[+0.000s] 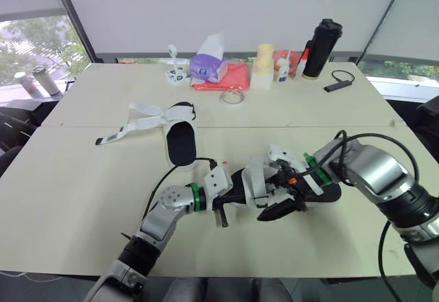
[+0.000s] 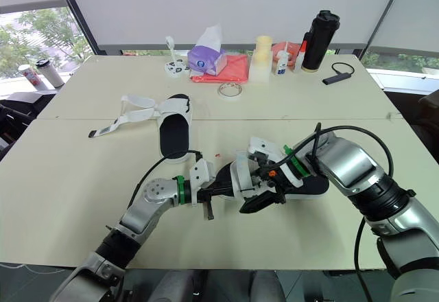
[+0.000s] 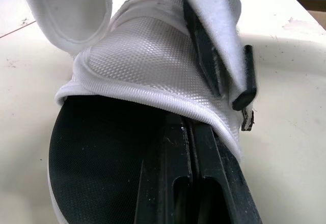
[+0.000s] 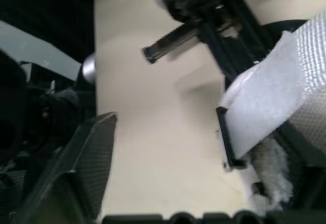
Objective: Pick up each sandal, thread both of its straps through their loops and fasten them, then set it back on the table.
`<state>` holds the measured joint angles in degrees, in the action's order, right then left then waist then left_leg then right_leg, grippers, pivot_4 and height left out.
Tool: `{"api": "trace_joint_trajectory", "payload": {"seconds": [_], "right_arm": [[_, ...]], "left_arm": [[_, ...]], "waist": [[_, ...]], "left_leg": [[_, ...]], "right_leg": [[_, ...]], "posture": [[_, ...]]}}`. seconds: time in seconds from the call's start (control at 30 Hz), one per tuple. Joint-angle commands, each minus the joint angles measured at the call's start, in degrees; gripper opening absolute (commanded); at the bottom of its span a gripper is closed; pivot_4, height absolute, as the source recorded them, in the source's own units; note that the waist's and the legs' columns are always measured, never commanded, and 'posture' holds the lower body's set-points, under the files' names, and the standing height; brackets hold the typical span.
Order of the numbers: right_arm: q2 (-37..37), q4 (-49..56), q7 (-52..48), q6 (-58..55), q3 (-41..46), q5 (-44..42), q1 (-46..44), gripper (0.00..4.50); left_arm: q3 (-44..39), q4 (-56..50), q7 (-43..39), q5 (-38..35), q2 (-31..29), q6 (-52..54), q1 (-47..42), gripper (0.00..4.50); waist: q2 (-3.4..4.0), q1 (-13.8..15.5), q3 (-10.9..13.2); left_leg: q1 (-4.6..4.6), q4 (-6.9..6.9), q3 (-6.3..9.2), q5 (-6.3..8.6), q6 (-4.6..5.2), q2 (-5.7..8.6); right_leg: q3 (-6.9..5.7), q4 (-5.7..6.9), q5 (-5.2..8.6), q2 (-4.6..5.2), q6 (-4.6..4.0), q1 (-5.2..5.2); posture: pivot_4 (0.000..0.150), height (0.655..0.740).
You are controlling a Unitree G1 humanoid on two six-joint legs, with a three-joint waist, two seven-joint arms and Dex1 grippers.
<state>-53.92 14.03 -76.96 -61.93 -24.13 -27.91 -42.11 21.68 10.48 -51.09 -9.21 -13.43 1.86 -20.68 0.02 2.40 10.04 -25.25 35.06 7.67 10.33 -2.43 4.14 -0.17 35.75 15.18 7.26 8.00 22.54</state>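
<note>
1. Cream surface (image 1: 82, 199) under both arms; the sandal (image 1: 257, 182) lies between the tools, long axis running from one to the other.
2. Left tool (image 2: 218, 192), fingers together, lies along the insole at one end.
3. Right tool (image 1: 278, 209), fingers apart, is nearer the loose strap (image 4: 275, 96), just beside it.

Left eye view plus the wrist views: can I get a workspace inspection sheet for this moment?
Surface: cream table, two tops meeting at a seam.
Job's things: sandal between the pincers, straps not yet fastened; second sandal farther back, straps splayed open.
Clutter: tissue pack, red cloth, tape roll and black tumbler along the far edge.
Pincers: left pincer shut, lying on the insole under the white upper; right pincer open beside a strap end.
Cables: black cable loops off the left forearm, another off the right.
Surroundings: windows with greenery; bottles at left.
</note>
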Motion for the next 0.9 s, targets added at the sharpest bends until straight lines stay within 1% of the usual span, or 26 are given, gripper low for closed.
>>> {"api": "trace_joint_trajectory", "payload": {"seconds": [0.03,0.13,0.2,0.27,0.4,0.57,0.7,0.9], "right_arm": [[-3.98,2.64,0.22,-2.48,4.3,-1.82,0.7,3.87],[-6.21,4.8,0.45,-3.37,7.06,-3.7,2.06,3.87],[-8.28,6.69,0.55,-5.7,11.17,-6.53,3.37,3.87],[-8.78,7.6,1.34,-9.56,15.55,-10.45,4.41,3.87],[-8.82,10.86,5.31,-13.44,21.13,-14.26,10.91,3.87],[-6.05,13.0,11.47,-17.52,27.61,-18.82,16.29,3.87],[0.79,12.58,19.26,-20.02,31.13,-20.01,20.88,3.87],[4.78,13.5,24.82,-19.14,31.38,-20.29,25.93,3.87]], "left_arm": [[0.89,3.92,0.81,3.11,-1.17,2.09,1.58,0.0],[0.97,3.95,0.74,3.15,-1.1,1.98,1.65,0.0],[1.12,4.35,0.64,3.21,-0.9,1.84,1.46,0.0],[1.26,4.6,0.63,3.21,-0.68,1.78,1.4,0.0],[1.33,4.58,0.68,3.14,-0.44,1.74,1.61,0.0],[1.4,4.28,0.4,3.09,-0.51,1.8,1.94,0.0],[1.43,4.31,0.34,3.14,-0.58,1.84,1.89,0.0],[1.32,4.18,0.36,3.08,-0.65,1.95,1.95,0.0]], "waist": [[0.0,-0.03,0.0],[0.0,-0.07,0.0],[0.0,0.04,0.0],[0.0,-0.07,0.0],[-0.03,0.06,-0.02],[0.03,-0.12,-0.06],[-0.16,-0.07,-0.18],[-0.11,-0.06,-0.19]], "left_leg": [[-0.01,0.0,-0.02,0.0,0.0,0.01],[-0.01,-0.02,-0.05,0.0,0.0,0.01],[-0.04,-0.02,-0.07,0.0,0.0,0.0],[-0.08,-0.03,-0.07,0.0,0.0,0.0],[-0.07,-0.03,-0.08,0.01,0.01,-0.01],[-0.12,-0.03,-0.23,0.01,0.03,-0.01],[-0.1,-0.05,-0.19,0.02,0.05,-0.03],[-0.11,-0.05,-0.2,0.02,0.08,-0.01]], "right_leg": [[0.0,-0.03,0.0,0.02,0.0,0.0],[0.0,-0.13,-0.01,0.02,0.0,-0.02],[0.0,-0.14,-0.01,0.03,0.01,-0.01],[-0.02,-0.19,-0.01,0.04,0.0,-0.01],[-0.05,-0.25,-0.02,0.07,0.01,-0.05],[-0.06,-0.3,-0.04,0.18,-0.01,-0.15],[-0.11,-0.34,-0.05,0.16,0.0,-0.13],[-0.1,-0.33,-0.06,0.18,0.0,-0.19]], "posture": [[0.15,0.74],[0.15,0.74],[0.15,0.74],[0.15,0.74],[0.15,0.74],[0.15,0.74],[0.15,0.74],[0.15,0.74]]}}
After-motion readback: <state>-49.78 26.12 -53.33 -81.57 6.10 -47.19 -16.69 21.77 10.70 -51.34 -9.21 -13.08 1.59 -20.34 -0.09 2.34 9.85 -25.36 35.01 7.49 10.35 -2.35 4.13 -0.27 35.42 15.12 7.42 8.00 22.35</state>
